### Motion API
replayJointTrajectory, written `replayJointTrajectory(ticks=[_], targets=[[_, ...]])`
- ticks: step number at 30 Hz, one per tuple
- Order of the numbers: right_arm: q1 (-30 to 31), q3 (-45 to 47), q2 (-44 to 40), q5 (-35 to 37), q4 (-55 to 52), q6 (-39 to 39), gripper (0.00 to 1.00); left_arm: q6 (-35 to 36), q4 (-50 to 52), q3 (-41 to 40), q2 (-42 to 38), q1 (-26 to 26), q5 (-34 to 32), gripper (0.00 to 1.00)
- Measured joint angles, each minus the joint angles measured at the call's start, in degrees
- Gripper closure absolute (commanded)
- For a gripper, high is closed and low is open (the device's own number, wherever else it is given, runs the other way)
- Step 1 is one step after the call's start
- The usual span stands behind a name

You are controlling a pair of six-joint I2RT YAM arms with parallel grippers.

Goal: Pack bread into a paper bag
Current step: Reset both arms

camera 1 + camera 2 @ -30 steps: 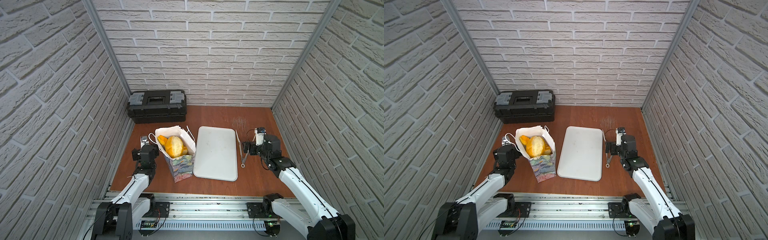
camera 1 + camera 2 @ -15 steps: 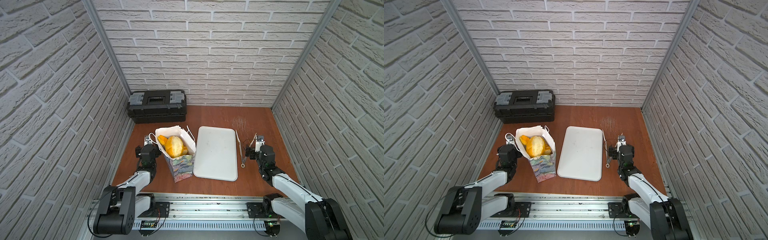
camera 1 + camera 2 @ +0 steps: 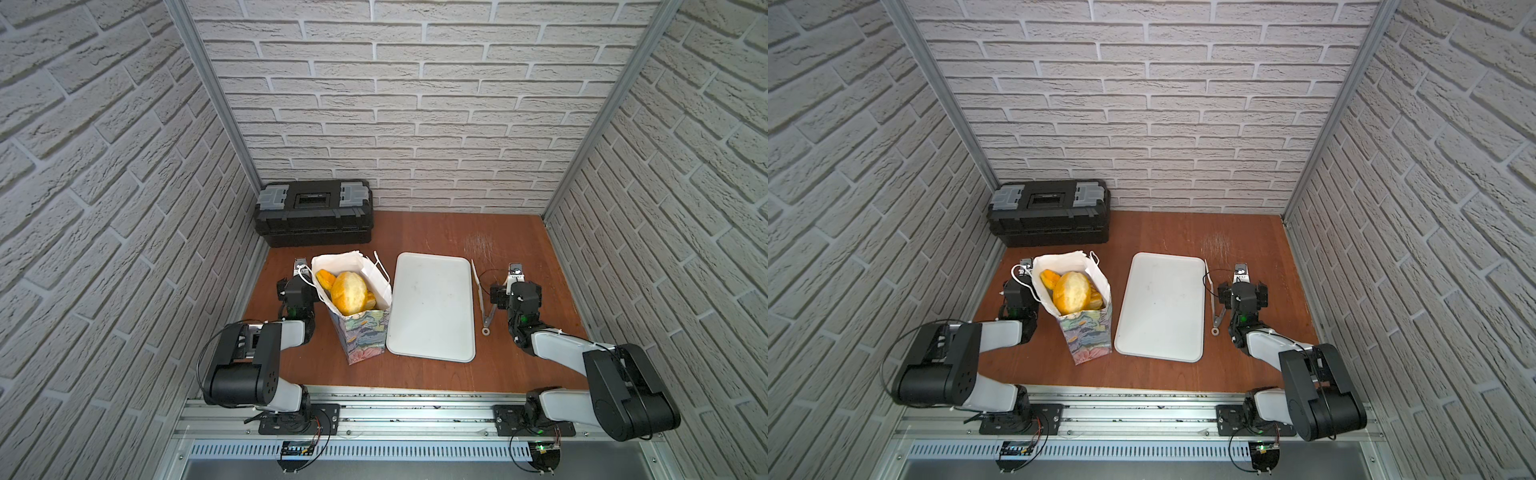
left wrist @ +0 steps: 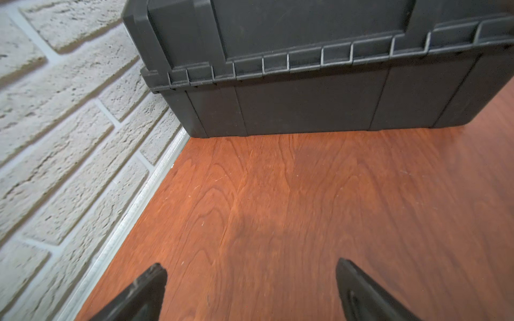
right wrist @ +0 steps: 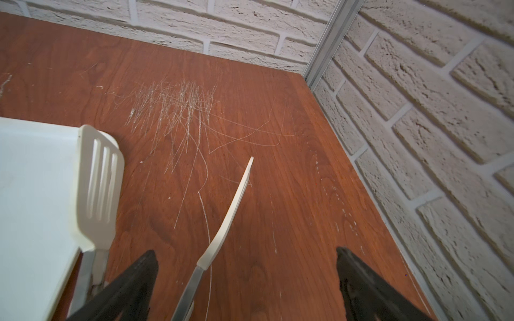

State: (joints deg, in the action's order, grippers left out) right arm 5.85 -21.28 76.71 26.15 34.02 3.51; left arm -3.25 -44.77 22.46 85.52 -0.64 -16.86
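The paper bag stands upright on the table left of the tray, its mouth open. Bread fills it. A large pale-topped loaf lies on top, with smaller golden pieces beside it. My left gripper sits low just left of the bag, open and empty over bare wood. My right gripper rests low at the right of the tray, open. One arm of the tongs runs between its fingers without being gripped.
A white tray lies in the middle. The metal tongs lie along its right edge. A black toolbox stands at the back left, close ahead of my left gripper. Brick walls close in three sides.
Both arms have folded down and back toward the front rail, and the grippers sit lower. Both stay open. Bag, bread, tray and tongs have not moved.
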Motion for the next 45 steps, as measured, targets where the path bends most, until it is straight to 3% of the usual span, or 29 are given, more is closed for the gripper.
replayJointTrajectory(ticks=[17,25,34,38,45], targets=[[0.0,1.36,-1.03,-1.18,4.61,-0.13,0.0,-2.16,-6.08,-1.05,4.0,1.97,3.52,0.02],[0.0,0.07,8.11,-3.17,9.7,-1.18,0.01,-2.16,-6.69,-1.05,4.04,2.1,4.28,0.02],[-0.28,0.09,8.17,-3.37,11.82,-2.84,0.01,-2.58,-6.64,-1.05,4.04,3.02,5.86,0.02],[-0.46,2.21,11.87,-6.12,20.26,-1.95,0.01,-2.62,-6.64,-1.05,4.04,3.02,6.25,0.02],[-0.92,1.9,11.8,-6.95,18.91,-1.81,0.01,-2.82,-6.6,-1.05,4.04,3.17,6.71,0.02]])
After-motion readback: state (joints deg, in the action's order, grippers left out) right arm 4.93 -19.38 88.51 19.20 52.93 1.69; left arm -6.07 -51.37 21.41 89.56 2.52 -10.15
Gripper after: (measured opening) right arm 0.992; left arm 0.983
